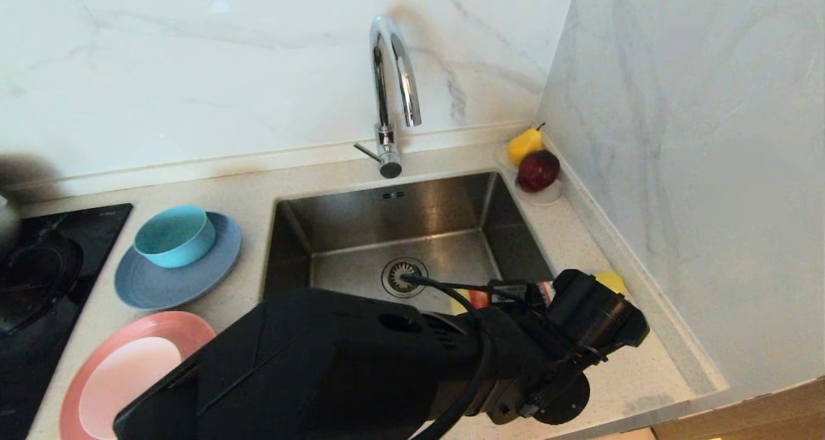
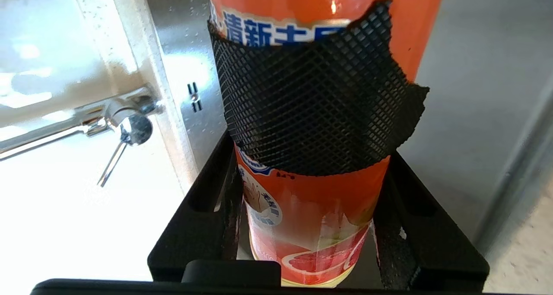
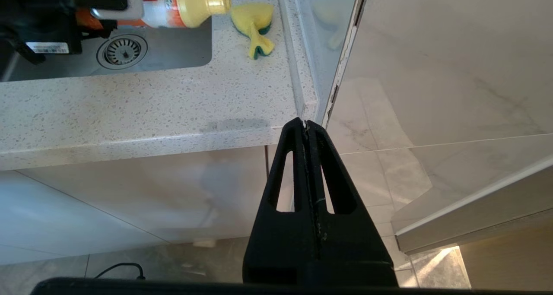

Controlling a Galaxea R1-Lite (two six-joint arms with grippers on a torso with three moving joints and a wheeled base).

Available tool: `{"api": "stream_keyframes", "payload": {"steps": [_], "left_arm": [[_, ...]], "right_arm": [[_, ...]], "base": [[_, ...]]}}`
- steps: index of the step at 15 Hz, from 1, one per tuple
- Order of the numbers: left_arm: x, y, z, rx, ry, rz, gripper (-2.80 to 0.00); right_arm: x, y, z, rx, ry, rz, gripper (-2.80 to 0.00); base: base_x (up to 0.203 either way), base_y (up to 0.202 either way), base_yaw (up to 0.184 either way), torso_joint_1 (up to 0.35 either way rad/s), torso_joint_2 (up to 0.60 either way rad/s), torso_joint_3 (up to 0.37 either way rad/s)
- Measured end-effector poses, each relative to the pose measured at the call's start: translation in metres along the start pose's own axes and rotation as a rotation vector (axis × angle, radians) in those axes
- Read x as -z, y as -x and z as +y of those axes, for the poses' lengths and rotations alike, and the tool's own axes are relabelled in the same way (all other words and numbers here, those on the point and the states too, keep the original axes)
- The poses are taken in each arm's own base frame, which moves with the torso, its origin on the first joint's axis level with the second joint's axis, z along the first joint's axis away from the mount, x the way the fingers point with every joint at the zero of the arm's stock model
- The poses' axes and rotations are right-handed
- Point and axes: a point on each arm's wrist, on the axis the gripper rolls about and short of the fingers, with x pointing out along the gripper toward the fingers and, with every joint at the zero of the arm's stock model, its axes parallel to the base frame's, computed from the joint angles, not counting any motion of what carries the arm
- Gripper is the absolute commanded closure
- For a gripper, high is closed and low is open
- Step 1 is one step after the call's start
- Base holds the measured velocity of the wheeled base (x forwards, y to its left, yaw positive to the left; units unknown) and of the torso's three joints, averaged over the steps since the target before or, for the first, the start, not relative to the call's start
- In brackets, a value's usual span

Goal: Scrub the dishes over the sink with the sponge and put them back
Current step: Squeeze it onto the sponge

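L gripper (image 2: 309, 226) is over the sink's (image 1: 335, 221) right side, fingers clamped on an orange bottle (image 2: 319, 92) w/ a black mesh sleeve. R gripper (image 3: 307, 128) is held above counter height, out past the front (image 3: 129, 109) edge, fingers pressed together. Sponge (image 3: 255, 25) lies on the counter's right edge by the wall. Bowls & plates sit left of the sink.
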Motion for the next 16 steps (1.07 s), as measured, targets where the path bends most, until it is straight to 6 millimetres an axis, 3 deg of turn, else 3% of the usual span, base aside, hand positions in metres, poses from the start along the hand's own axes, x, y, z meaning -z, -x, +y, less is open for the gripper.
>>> {"api": "stream_keyframes", "payload": {"steps": [16], "left_arm": [[-0.016, -0.013, -0.014, -0.034, -0.046, 0.020, 0.00]], "right_arm": [[0.000, 0.000, 0.000, 0.000, 0.000, 0.000, 0.00]], "base": [[0.000, 0.000, 0.000, 0.000, 0.00, 0.000]]}}
